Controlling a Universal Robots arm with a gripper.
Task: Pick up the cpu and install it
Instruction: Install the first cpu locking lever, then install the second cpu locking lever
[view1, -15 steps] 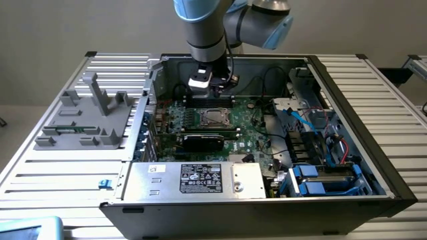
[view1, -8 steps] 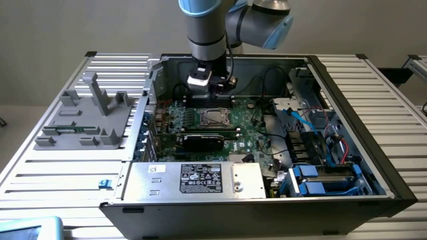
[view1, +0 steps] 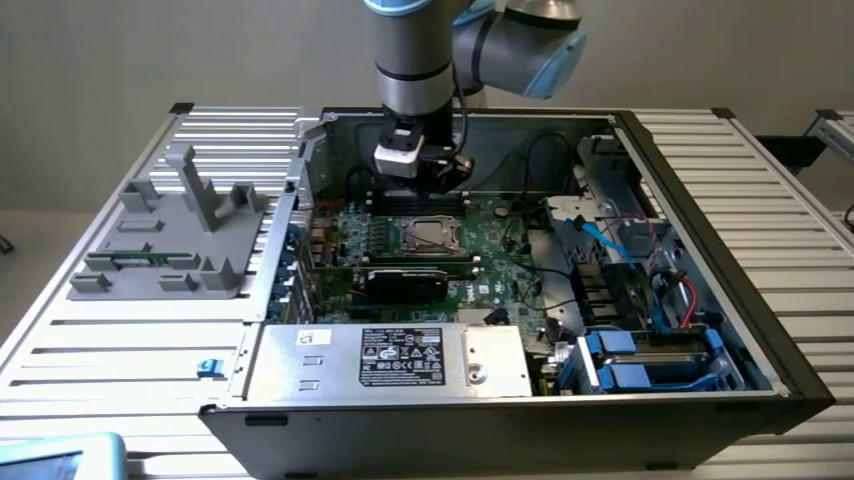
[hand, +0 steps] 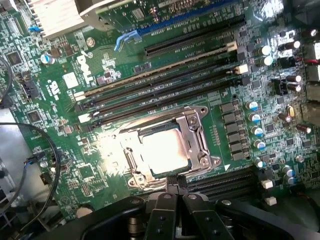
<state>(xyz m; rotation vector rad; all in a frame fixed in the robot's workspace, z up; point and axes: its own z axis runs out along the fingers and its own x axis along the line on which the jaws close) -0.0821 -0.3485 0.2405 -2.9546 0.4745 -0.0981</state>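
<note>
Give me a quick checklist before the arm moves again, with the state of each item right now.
1. CPU seated in the socket: ok, its shiny top sits inside the metal frame.
2. Gripper empty: ok, fingers together, nothing between them.
3. Gripper clear of the CPU: ok, it hangs above the board beside the socket.
4. Socket frame latched: cannot tell.
5. Memory slots beside the socket unobstructed: ok.
6. Loose black cable away from the socket: ok.
</note>
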